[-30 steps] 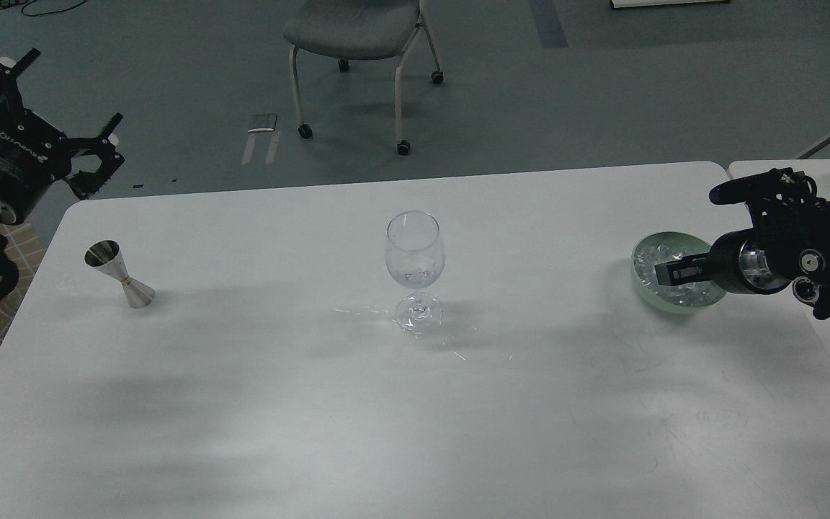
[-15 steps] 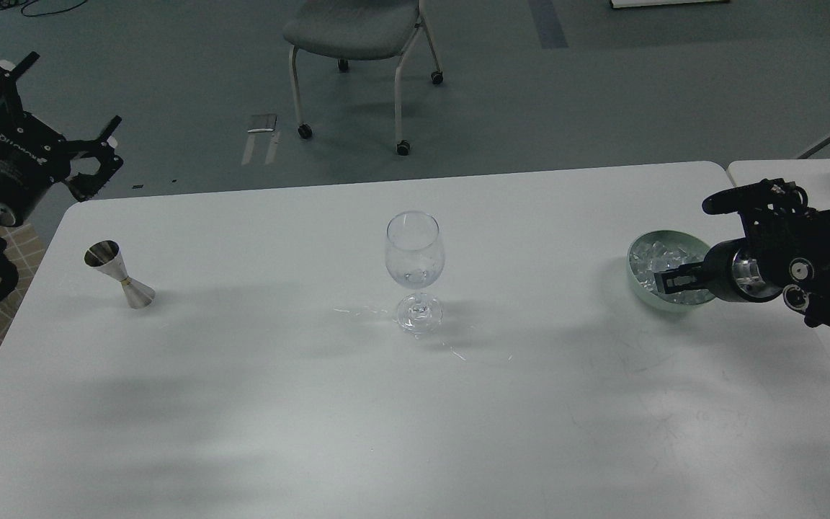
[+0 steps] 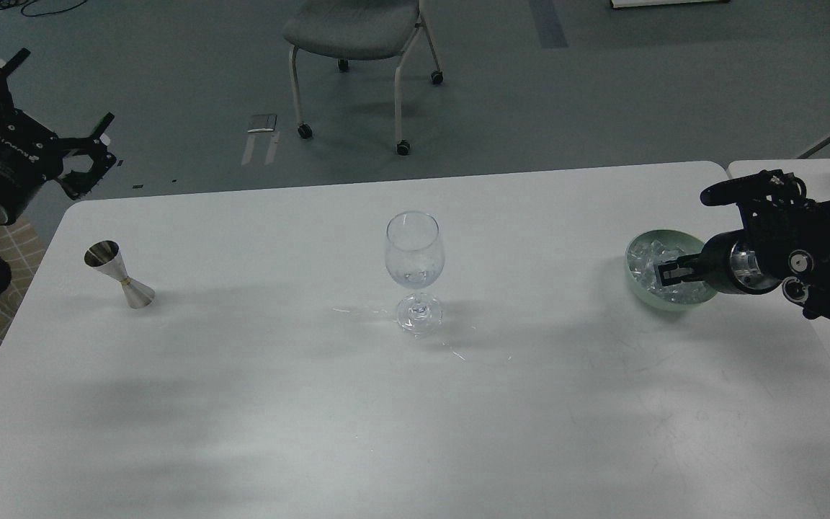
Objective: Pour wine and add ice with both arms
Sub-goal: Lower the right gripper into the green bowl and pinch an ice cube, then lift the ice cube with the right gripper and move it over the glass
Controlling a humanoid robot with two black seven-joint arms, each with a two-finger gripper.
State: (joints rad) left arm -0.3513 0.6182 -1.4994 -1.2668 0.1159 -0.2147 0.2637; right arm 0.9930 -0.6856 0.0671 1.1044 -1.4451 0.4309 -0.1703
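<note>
A clear stemmed wine glass (image 3: 415, 252) stands upright at the table's middle and looks empty. Ice (image 3: 647, 262) fills a pale green bowl (image 3: 638, 287) at the right. My right gripper (image 3: 685, 232) reaches in from the right, its fingers apart. Both fingertips dip into the bowl among the cubes. I cannot tell if a cube is held. My left gripper (image 3: 65, 90) is open and empty, past the table's far left corner.
A steel jigger (image 3: 121, 275) stands on the white table (image 3: 314, 404) at the left. Small wet streaks lie around the glass foot. A grey wheeled chair (image 3: 357, 43) stands on the floor beyond the table. A second table edge (image 3: 818, 169) adjoins at the far right.
My right gripper has shifted slightly left over the bowl, and the bowl looks nudged a little left. My left gripper has drawn back to the left.
</note>
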